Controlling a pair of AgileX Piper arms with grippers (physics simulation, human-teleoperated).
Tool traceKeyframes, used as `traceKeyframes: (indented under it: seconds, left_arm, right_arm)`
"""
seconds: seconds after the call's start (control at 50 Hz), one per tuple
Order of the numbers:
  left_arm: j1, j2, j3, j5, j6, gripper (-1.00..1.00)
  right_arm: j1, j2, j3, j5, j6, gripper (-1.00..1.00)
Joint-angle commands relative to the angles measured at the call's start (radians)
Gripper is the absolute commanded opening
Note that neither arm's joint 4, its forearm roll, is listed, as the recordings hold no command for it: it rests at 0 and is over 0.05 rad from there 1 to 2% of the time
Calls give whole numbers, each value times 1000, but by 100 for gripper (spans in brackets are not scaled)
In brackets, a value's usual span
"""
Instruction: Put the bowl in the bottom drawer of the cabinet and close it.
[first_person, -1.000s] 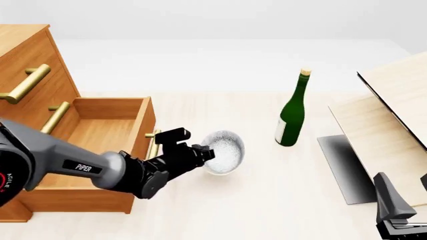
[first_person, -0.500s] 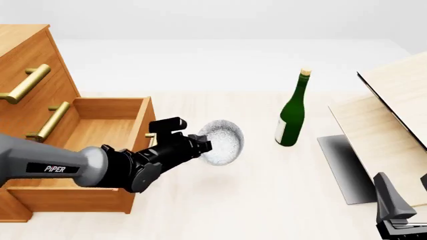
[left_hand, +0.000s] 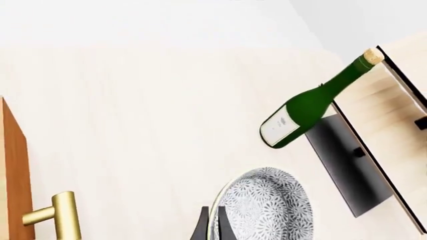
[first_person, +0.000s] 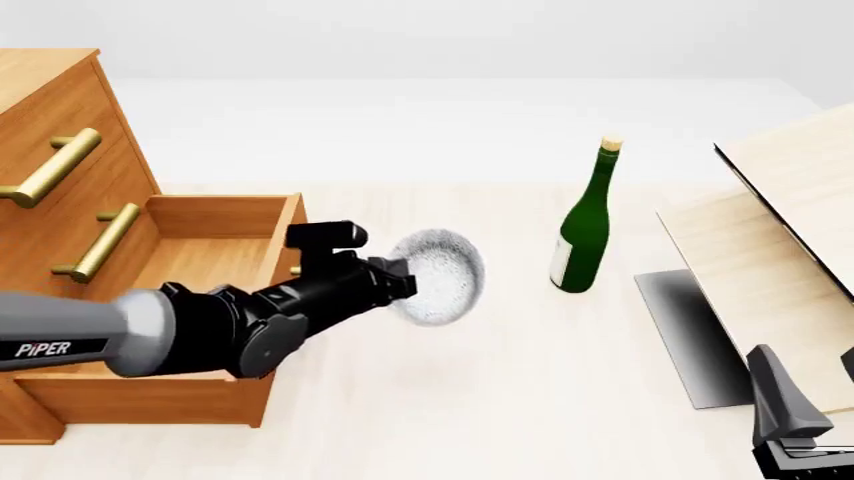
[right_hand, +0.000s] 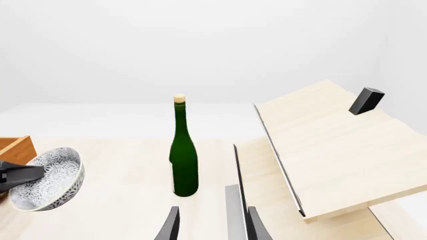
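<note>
The bowl (first_person: 441, 278), white with grey speckles, hangs tipped on its side just right of the open bottom drawer (first_person: 214, 215) of the cabinet (first_person: 67, 110). My left gripper (first_person: 400, 283) is shut on the bowl's rim. In the left wrist view the rim sits pinched between the dark fingers (left_hand: 202, 226), with the bowl (left_hand: 267, 210) beyond them and the drawer's brass handle (left_hand: 63, 215) to one side. The right wrist view shows the bowl (right_hand: 50, 180) in the air beside the drawer's corner (right_hand: 17, 147). My right gripper (right_hand: 213, 227) is open and holds nothing, low at the near right.
A green wine bottle (first_person: 583, 235) stands upright to the right of the bowl. A pale wooden board structure (first_person: 787, 250) with a dark base plate (first_person: 687, 335) fills the right side. Two upper drawers with brass handles (first_person: 54, 165) are shut.
My left gripper has lifted the bowl off the table and carried it up and slightly left, toward the open drawer. The right arm has stayed still.
</note>
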Motion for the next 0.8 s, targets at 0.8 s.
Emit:
traceKeyframes:
  seconds: [0.8]
  left_arm:
    - [91,-306,51,181,167,-100]
  right_arm:
    - [0,0,0,0,0,100]
